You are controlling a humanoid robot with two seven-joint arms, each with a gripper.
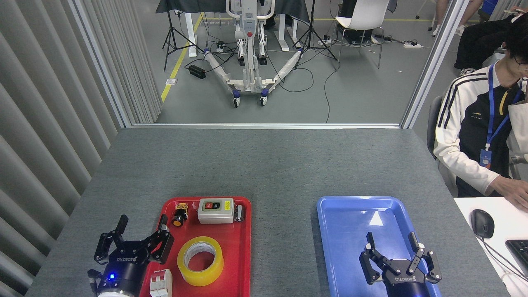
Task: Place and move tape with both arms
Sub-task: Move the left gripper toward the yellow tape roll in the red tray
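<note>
tape flat in the red tray, left gripper just beside it, nothing held yet.

the tape [200, 260] lies on its side in the near half of the red tray [243, 247], its hole facing up, so its axis is upright and the ring offers an outer wall and an inner wall to pinch across. the left gripper [136, 239] sits at the tray's left edge, just left of the tape and a little nearer the camera, fingers spread and empty; it is by far the nearer arm. the right gripper [397, 255] hangs over the blue tray [342, 214], well right of the red tray, fingers also spread and empty. both grippers read "robotiq". behind the tape, a grey switch box [215, 210] carries red and black buttons; its lettering is too small to read.
</note>
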